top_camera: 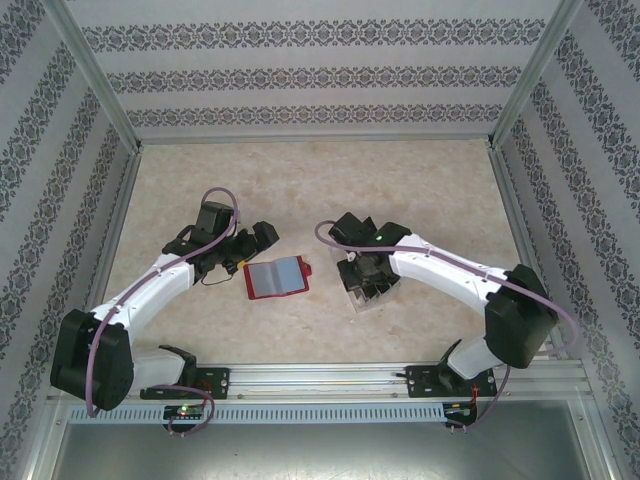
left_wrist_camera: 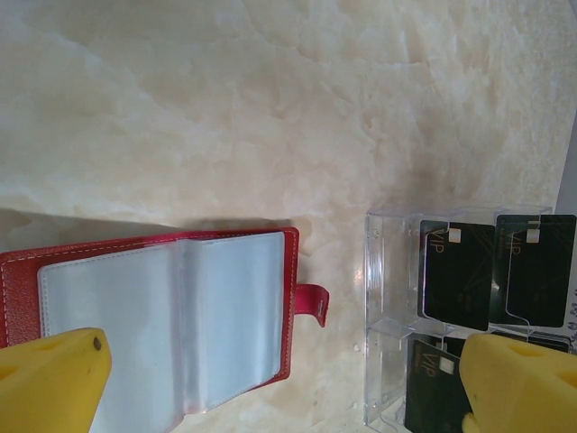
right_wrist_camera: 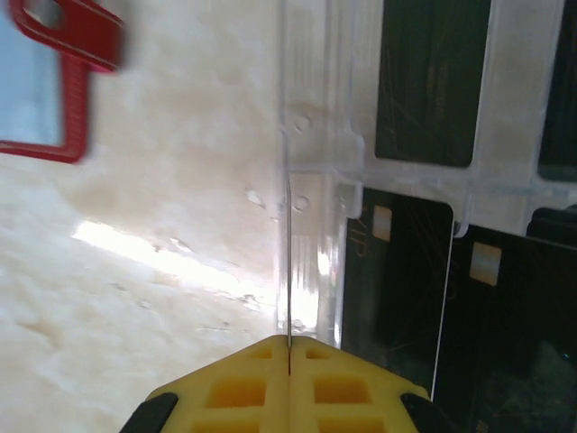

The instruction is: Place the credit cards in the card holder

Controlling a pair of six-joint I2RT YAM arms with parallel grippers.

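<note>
The red card holder point(top_camera: 277, 278) lies open on the table, grey pockets up point(left_wrist_camera: 180, 316), its snap tab point(left_wrist_camera: 311, 303) pointing toward a clear tray. My left gripper point(left_wrist_camera: 284, 374) hangs open by the holder's left edge, with nothing between its yellow fingers point(left_wrist_camera: 54, 374). My right gripper point(right_wrist_camera: 288, 347) is shut on one credit card point(right_wrist_camera: 288, 271), seen edge-on as a thin line above the tray's left wall. More dark credit cards point(left_wrist_camera: 458, 271) point(right_wrist_camera: 397, 289) lie flat in the tray's compartments. From above, the right gripper point(top_camera: 365, 285) sits over the tray point(top_camera: 356, 305).
The clear plastic tray point(left_wrist_camera: 383, 307) point(right_wrist_camera: 311, 135) stands just right of the holder, a narrow strip of marble tabletop between them. Patterned walls enclose the table on three sides. Bare tabletop point(top_camera: 320, 180) stretches behind both arms.
</note>
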